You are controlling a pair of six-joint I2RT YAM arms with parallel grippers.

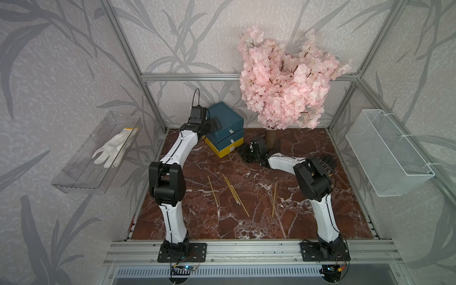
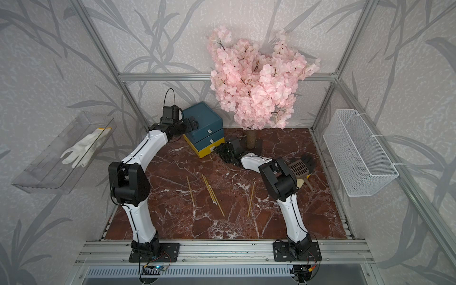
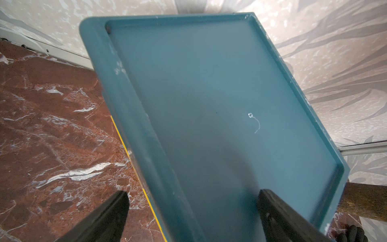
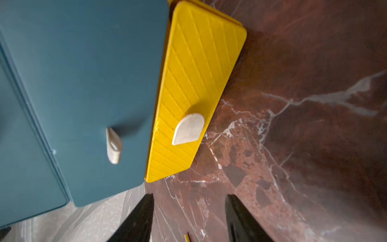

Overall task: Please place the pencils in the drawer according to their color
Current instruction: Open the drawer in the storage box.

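While the yellow-tan pencils [image 1: 232, 190] lie scattered on the bench [image 1: 259, 222], well apart from the drawer chest [image 1: 225, 118] at the back, neither tool carries anything. The left tool [image 1: 215, 124] hangs over the chest's top with its jaws wide apart. One finger stands past the side edge and one above the lid. We judge that it is placed there to steady the light casing against a pull.

The right tool [image 4: 189, 198] faces the yellow drawer [image 4: 199, 73], the lowest of three. Its jaws are parted with nothing between them, and they are near the white tab [image 4: 188, 128] without touching it. We read this as the step of opening the drawer whose colour matches the pencils. That drawer appears shut or nearly so.

Both top views give the layout: about five pencils, one alone, a loose cluster, and one nearer the right arm. We see no dark or teal pencil on the bench. From above, however, the right tool is a dark mass and the set of its jaws cannot be read. The right wrist view supplies that gap, the ribbed yellow front, and the teal drawer [image 4: 94, 83] above it with its own tab. Only the left wrist view shows the bare, recessed lid and the fingers straddling its edge. No pencil is in that view.
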